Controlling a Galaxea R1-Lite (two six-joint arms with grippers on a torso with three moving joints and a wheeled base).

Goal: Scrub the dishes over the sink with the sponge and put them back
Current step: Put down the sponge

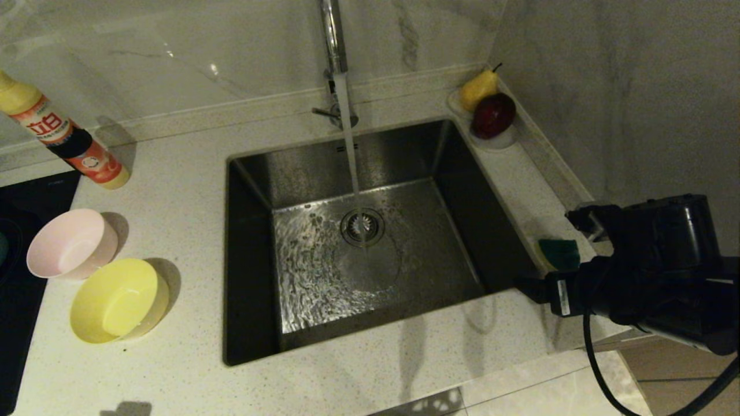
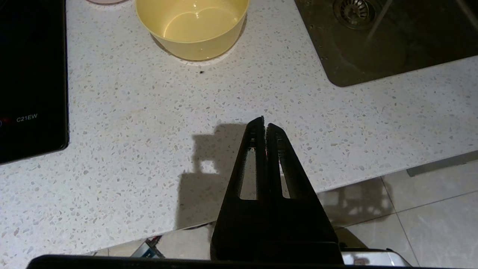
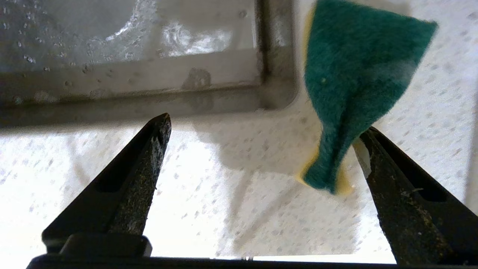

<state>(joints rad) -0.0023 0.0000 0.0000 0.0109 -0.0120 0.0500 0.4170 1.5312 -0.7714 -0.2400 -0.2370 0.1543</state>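
Reaching: sponge pickup is the step in hand.
Sponge (image 3: 354, 78): green face up, on the worktop's right edge just beside the sink (image 1: 248, 242).
Right end effector (image 3: 261, 138): spread wide, one finger touching the sponge.
Left end effector (image 2: 264, 125): closed, empty, over the worktop's front edge.
Next: centre, then close.

A pink bowl (image 1: 72, 242) and a yellow bowl (image 1: 118, 299) sit upright and touching at 9 o'clock of the wet steel sink (image 1: 364, 242). The green-faced yellow sponge (image 1: 559, 254) lies at its 3 o'clock rim.
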